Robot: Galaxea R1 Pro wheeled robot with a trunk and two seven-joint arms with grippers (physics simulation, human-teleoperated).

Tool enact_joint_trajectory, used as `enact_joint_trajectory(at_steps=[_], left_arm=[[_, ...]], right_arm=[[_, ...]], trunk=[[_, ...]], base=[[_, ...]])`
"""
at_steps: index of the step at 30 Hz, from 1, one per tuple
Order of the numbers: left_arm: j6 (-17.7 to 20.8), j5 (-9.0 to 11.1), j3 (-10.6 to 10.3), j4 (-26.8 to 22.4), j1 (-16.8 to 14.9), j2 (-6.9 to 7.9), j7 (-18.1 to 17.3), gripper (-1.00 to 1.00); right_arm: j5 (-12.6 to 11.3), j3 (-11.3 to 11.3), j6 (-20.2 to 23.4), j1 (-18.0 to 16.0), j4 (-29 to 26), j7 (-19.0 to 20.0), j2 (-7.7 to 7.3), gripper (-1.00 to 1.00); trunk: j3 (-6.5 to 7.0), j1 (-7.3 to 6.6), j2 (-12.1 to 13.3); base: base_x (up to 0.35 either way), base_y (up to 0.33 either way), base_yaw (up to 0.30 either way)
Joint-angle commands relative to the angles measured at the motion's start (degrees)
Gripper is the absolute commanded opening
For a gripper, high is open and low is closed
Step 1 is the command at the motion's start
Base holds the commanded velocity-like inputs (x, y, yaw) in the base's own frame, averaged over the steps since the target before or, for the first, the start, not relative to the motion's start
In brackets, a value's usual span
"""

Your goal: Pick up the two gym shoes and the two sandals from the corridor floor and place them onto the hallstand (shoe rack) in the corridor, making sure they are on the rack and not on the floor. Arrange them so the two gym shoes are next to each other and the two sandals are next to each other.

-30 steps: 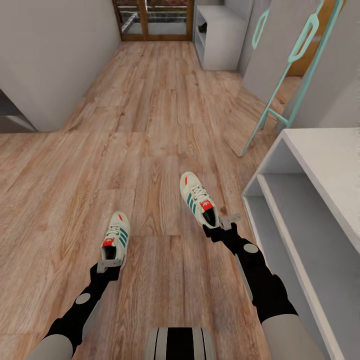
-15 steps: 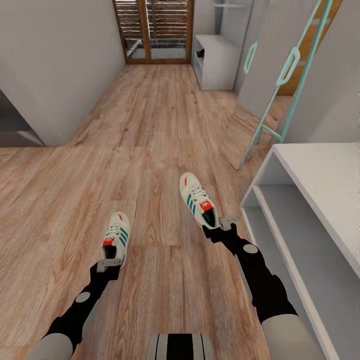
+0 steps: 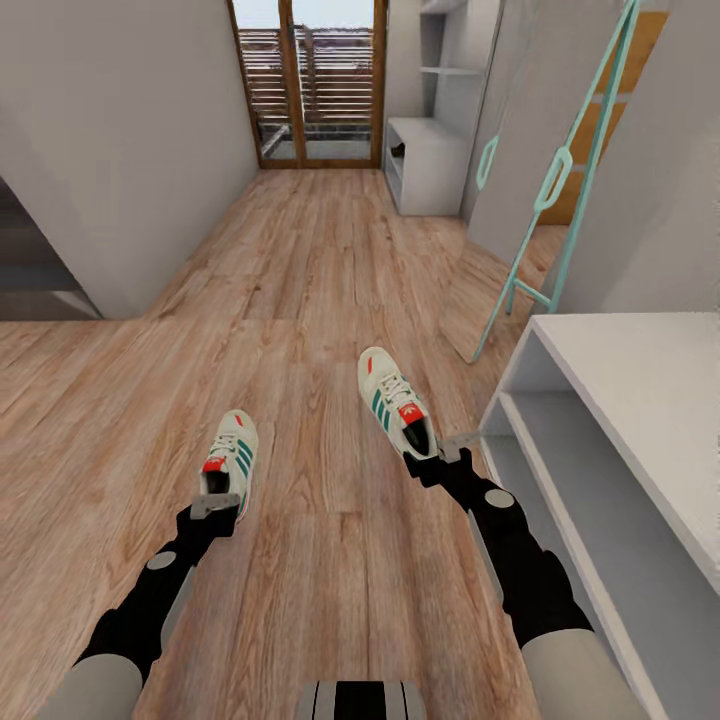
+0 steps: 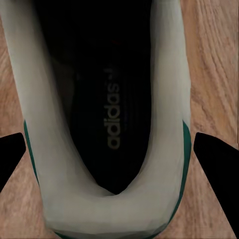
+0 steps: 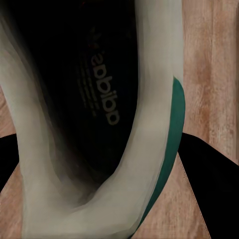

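Observation:
Two white gym shoes with green stripes hang just above the corridor floor (image 3: 310,260). My left gripper (image 3: 217,500) is shut on the heel of the left gym shoe (image 3: 231,452). My right gripper (image 3: 441,448) is shut on the heel of the right gym shoe (image 3: 394,398). In the left wrist view the shoe's heel (image 4: 107,209) sits between the two dark fingers (image 4: 11,157). The right wrist view shows the other heel (image 5: 99,209) between the fingers (image 5: 211,172). The hallstand (image 3: 432,165), light grey with wall shelves above, stands far down the corridor on the right. The sandals are out of view.
A low white bench with open shelves (image 3: 630,390) stands close on my right. A teal frame (image 3: 545,215) leans against the right wall beyond it. A grey wall corner (image 3: 110,200) juts in at the left. Glass doors (image 3: 310,90) close the corridor's far end.
The whole view has tilted up, showing more of the corridor's far end and the hallstand. Both shoes stay in the grippers, at about the same place relative to my arms.

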Motion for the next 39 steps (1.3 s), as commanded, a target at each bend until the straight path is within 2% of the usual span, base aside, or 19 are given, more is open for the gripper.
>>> enact_joint_trajectory(at_steps=[1,4,6,8,12,15,19,22,32,34,39], left_arm=[[1.86,-0.59,0.23,-1.95,0.01,-0.05,-0.76,-1.00],[6.66,-0.46,0.28,-4.79,0.04,0.06,-1.94,-1.00],[7.52,-0.44,0.31,-4.96,0.04,0.02,-3.12,-1.00],[9.34,-0.45,0.35,-5.27,0.04,-0.02,-6.09,-1.00],[10.89,-0.63,0.41,-5.96,0.04,0.05,-7.77,-1.00],[11.12,-0.75,0.77,-6.15,0.04,0.18,-7.94,-1.00],[11.31,-0.78,2.75,-6.36,0.04,0.14,-8.02,-1.00],[11.38,-0.77,3.22,-6.41,0.04,0.13,-8.04,-1.00],[11.39,-0.74,3.34,-6.46,0.04,0.05,-8.11,-1.00],[11.22,-0.79,3.30,-6.98,0.07,0.00,-8.11,-1.00],[11.08,-0.96,3.27,-8.30,0.11,-0.04,-8.12,-1.00]], right_arm=[[0.63,-0.07,0.21,-0.01,-0.10,0.30,0.03,-1.00],[0.68,0.05,0.10,0.14,-0.39,0.30,0.04,-1.00],[0.70,0.05,0.06,0.20,-0.37,0.30,0.04,-1.00],[0.71,0.03,0.02,0.36,-0.25,0.30,0.03,-1.00],[0.71,0.03,0.00,0.82,-0.34,0.30,0.03,-1.00],[0.71,0.03,0.00,0.98,-0.26,0.30,0.04,-1.00],[0.71,0.03,-0.02,1.11,-0.22,0.30,0.04,-1.00],[0.66,0.03,-0.03,1.14,-0.16,0.30,0.04,-1.00],[0.65,0.10,-0.01,1.62,-0.10,0.23,0.04,-1.00],[0.66,0.10,-0.01,1.64,-0.10,0.22,0.04,-1.00],[0.63,0.06,-0.01,1.66,-0.09,0.21,0.04,-1.00]], trunk=[[0.28,-0.03,0.00],[1.21,-0.11,0.04],[1.83,-0.16,0.07],[2.46,-0.21,0.10],[3.70,-0.31,0.15],[4.64,-0.39,0.19],[5.75,-0.49,0.24],[6.45,-0.57,0.28],[8.69,-0.83,0.42],[9.05,-1.27,1.22],[9.05,-1.27,1.22]], base=[[0.000,0.000,0.000],[0.000,0.000,0.000],[0.000,0.000,0.000],[0.000,0.000,0.000],[0.000,0.000,0.000],[0.000,0.000,0.000],[0.000,0.000,0.000],[0.000,0.000,0.000],[0.000,0.000,0.000],[0.000,0.000,0.000],[0.000,0.000,0.000]])
